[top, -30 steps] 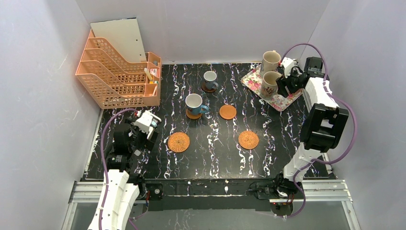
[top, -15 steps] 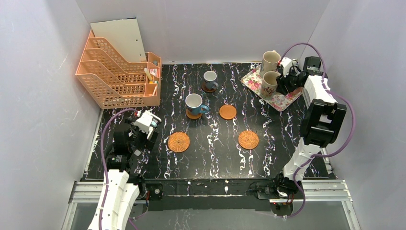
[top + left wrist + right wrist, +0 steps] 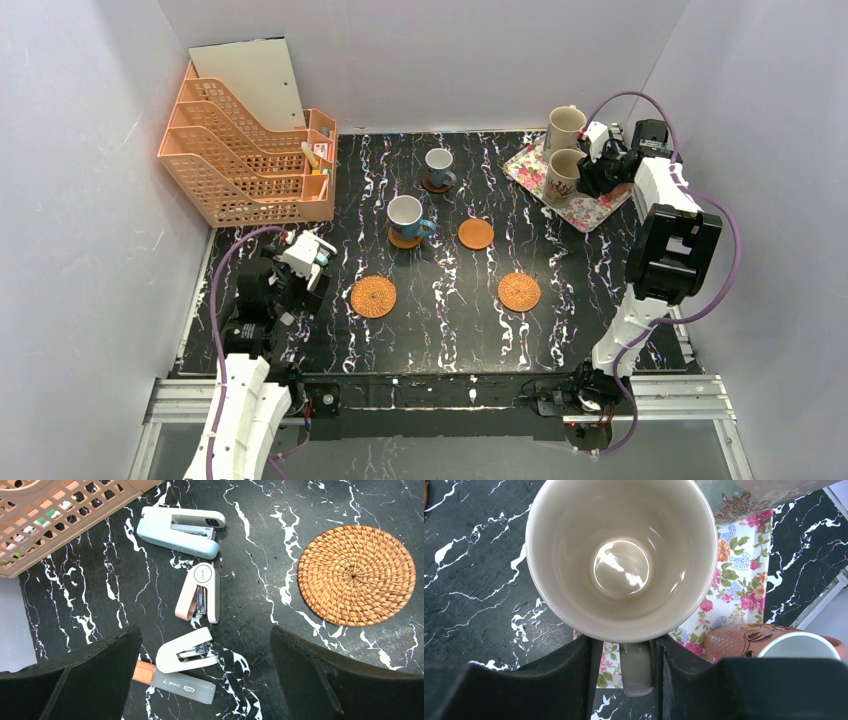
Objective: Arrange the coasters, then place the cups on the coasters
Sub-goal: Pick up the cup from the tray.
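Right end effector (image 3: 624, 652), jaws apart around the big beige ceramic mug (image 3: 621, 555) handle, seemingly unclamped. An off-centre squeeze might swing it into the small brownish-orange mug (image 3: 744, 640).

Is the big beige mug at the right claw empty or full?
Empty: the right wrist view looks straight into the beige mug and shows only its bare, shiny bottom.

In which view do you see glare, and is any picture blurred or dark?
Right wrist view: strong glare on the glossy bottom inside the beige cup. Left wrist view: even light, the wicker coaster in crisp focus, no glare. Top external view: soft even light, the table not blurred.
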Available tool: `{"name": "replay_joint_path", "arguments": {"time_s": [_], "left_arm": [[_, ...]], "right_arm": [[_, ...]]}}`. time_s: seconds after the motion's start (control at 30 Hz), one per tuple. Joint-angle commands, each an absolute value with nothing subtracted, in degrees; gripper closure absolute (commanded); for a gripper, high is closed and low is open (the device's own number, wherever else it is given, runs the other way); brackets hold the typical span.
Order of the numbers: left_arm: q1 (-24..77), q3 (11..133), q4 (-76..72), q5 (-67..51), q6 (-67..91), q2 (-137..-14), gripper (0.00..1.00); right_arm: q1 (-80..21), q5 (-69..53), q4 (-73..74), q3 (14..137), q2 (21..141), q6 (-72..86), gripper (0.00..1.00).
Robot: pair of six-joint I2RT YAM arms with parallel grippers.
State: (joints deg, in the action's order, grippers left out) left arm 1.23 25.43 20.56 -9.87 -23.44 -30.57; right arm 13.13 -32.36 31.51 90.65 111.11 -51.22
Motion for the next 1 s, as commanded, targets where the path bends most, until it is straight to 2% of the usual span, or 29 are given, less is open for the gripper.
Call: {"name": "replay_joint_path", "arguments": {"time_s": [0.0,0.13,0.3,0.67,0.97], "left_arm": [[1.05,25.49,20.48,-9.84,-23.55,-30.5,0.02],[1.05,25.49,20.48,-9.81,-23.55,-30.65,0.02],[1.05,25.49,20.51,-9.84,-23.55,-30.62,0.02],[0.99,25.4,20.54,-9.77,-23.47,-30.41,0.02],[1.05,25.4,20.49,-9.7,-23.45,-30.23,0.02]], "right_arm": [[13.45,-34.11,31.63,92.99,111.98,-51.32,0.56],[13.45,-34.32,31.55,93.0,111.97,-51.16,0.69],[13.45,-34.08,31.51,93.08,111.89,-50.43,0.99],[13.45,-34.2,32.36,92.6,110.55,-47.2,0.99],[13.88,-36.62,17.4,80.73,101.67,-40.01,0.99]]}}
